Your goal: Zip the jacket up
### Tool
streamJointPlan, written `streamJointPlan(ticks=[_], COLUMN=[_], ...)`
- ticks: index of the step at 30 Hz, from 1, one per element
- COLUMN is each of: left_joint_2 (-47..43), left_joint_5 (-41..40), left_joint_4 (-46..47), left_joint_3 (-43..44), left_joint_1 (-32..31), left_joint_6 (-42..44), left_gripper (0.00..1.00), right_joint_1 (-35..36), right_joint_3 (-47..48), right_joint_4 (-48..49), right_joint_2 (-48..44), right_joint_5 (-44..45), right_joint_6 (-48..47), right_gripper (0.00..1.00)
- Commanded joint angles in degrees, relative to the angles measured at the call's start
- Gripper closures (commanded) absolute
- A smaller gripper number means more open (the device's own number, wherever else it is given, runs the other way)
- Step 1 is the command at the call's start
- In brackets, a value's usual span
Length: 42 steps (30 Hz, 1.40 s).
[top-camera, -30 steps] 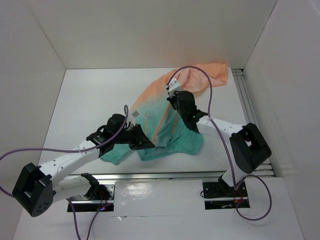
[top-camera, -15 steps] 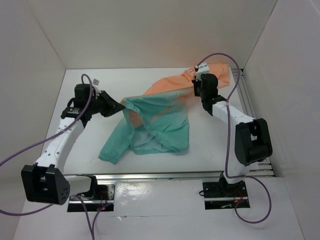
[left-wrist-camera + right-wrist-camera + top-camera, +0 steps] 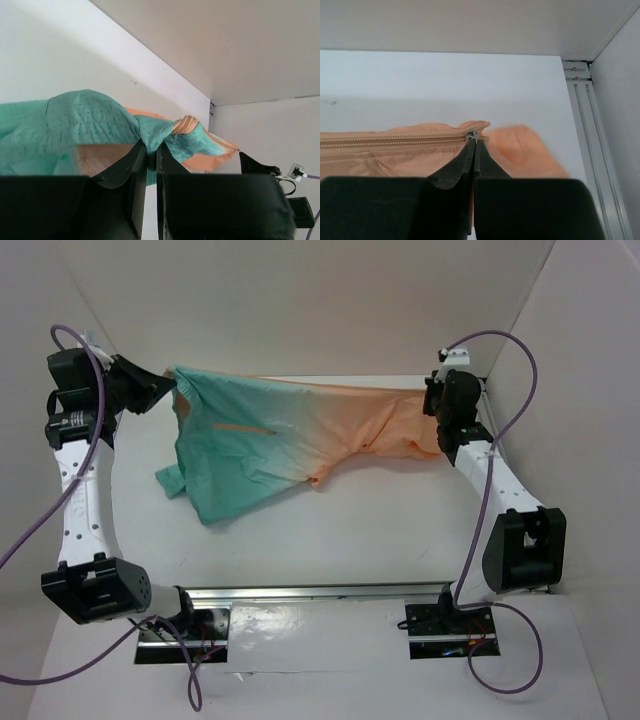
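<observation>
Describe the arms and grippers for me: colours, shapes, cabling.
They match: the left arm and right arm have white link shells with bulky black joint housings. A purple cable trails loosely off each. The left gripper and right gripper have black wedge-shaped fingers tapering to thin tips.

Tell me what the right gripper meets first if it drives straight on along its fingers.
The right gripper is shut on the jacket at the end of its zipper, so that fabric comes first. Beyond it, probably the back wall before the table; depth is unclear.
</observation>
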Motion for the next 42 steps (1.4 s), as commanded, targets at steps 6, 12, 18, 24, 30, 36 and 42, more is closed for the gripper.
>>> streamJointPlan(ticks=[6,12,18,24,30,36,42], left_joint_2=[12.99,13.01,15.20,16.44,9.16,-2.53,-10.80], left_joint_5=[1.84,-0.62,4.11,1.41,-7.64,-7.05,-4.14], left_joint_4=[-3.35,-2.31,-0.46,-6.86,-10.74,-5.66,-2.93], left_joint_3=[10.69,4.81,4.19,10.87,9.22,-9.22,-21.53], left_joint_1=[1.66,1.66,1.14,-2.37,-9.66,-13.72,-15.39], left_joint_6=[7.39,9.06,10.47,17.05,22.25,24.18,24.18], left_gripper=[1.00,1.00,0.83,0.00,0.00,0.00,0.00], right_joint_1=[-4.71,-9.71,-9.72,-7.18,-2.78,1.96,3.03], right_joint_3=[0.00,-2.47,1.13,12.02,17.31,3.44,-7.98], right_joint_4=[-3.63,-3.54,-7.58,-18.73,-32.25,-33.25,-31.68], right_joint_2=[-4.27,-6.57,-5.96,-3.85,-2.09,-6.65,-10.87], right_joint_5=[8.87,8.45,3.53,4.84,4.76,19.57,21.01], right_joint_6=[4.68,8.56,9.35,10.41,14.08,28.31,29.13], right_gripper=[1.00,1.00,0.67,0.01,0.01,0.01,0.01])
